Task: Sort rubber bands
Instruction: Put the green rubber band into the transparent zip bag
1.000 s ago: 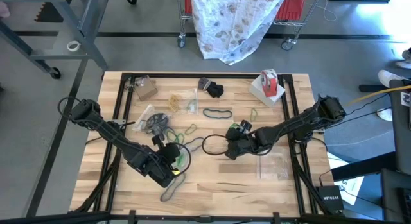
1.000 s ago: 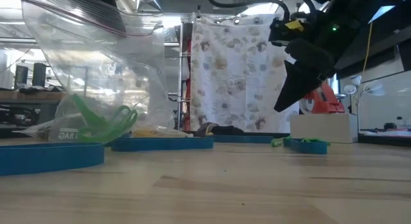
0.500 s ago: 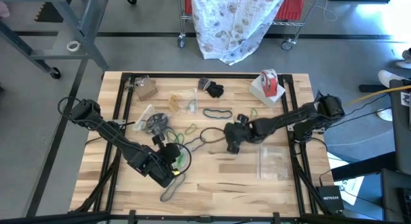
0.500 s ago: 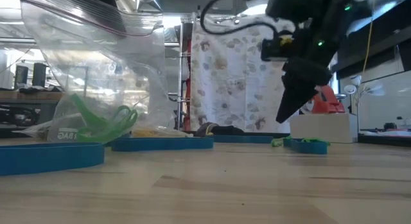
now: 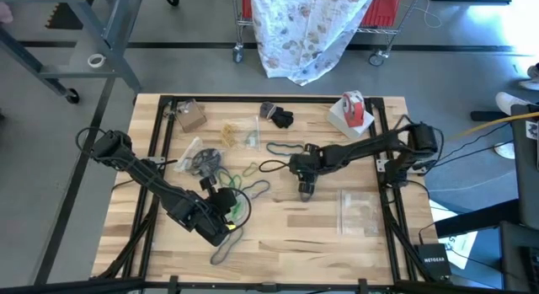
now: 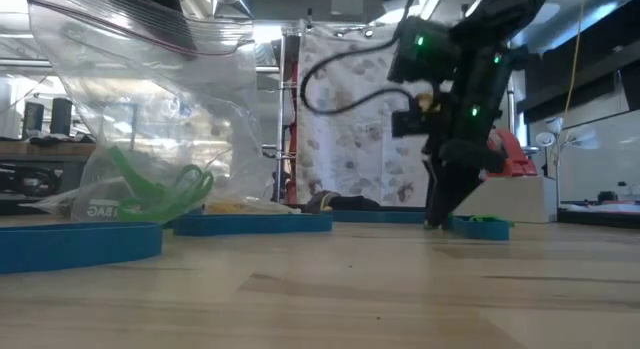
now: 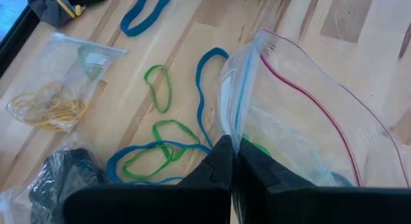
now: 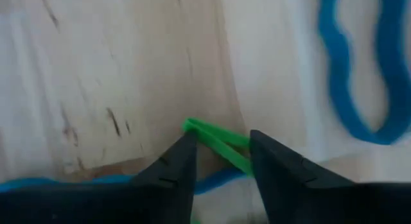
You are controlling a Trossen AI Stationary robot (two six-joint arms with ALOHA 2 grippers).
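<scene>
Right gripper (image 5: pixel 305 191) has shifted toward 10 o'clock, tip down on the wooden table (image 5: pixel 286 243).
Its jaws straddle a green rubber band (image 8: pixel 215 139); left gripper (image 7: pixel 232 161) stays clamped on a clear plastic bag (image 7: pixel 302 115).

I take the tape roll (image 5: pixel 353 108) at the table's (image 5: pixel 278 248) far right corner as my mark; left of it along the far edge lie several small bags (image 5: pixel 239 134); nearer me and left of it, loose rubber bands (image 5: pixel 285 147) lie mid-table; a flat bag (image 5: pixel 359 211) lies directly nearer me than the roll.
</scene>
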